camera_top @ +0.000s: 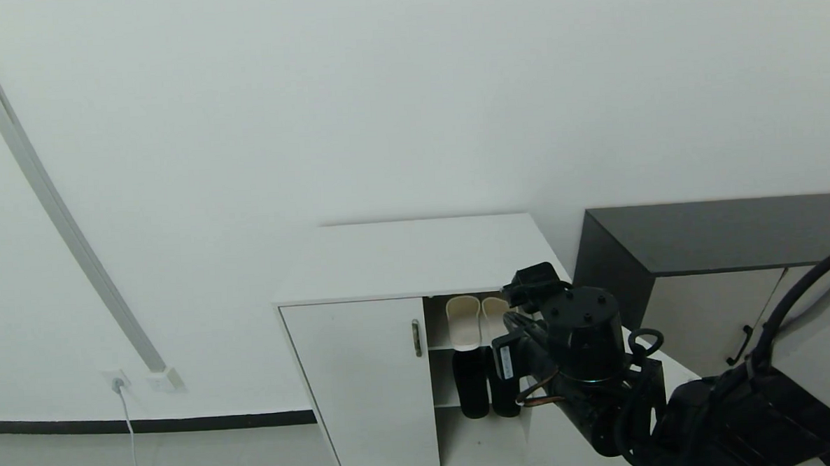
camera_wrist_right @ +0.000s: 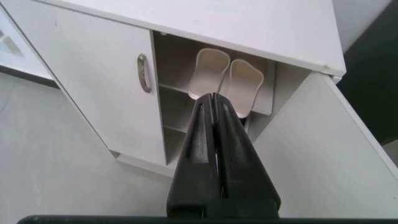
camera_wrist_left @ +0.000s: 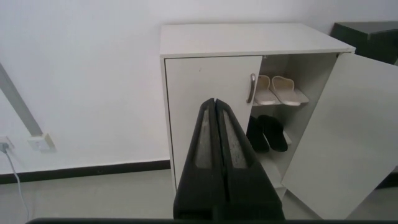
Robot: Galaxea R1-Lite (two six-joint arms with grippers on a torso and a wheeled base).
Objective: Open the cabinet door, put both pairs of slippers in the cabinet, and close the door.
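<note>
Right jaws (pressed together) hang beside cabinet door (camera_wrist_right: 311,149), sideboard (camera_top: 723,233) near.

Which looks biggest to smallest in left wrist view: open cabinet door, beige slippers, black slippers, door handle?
1. open cabinet door
2. beige slippers and black slippers, too alike to rank
3. door handle, smallest

The right arm (camera_top: 588,351) partly hides the black slippers (camera_top: 472,384) and cream slippers (camera_top: 463,322).
</note>
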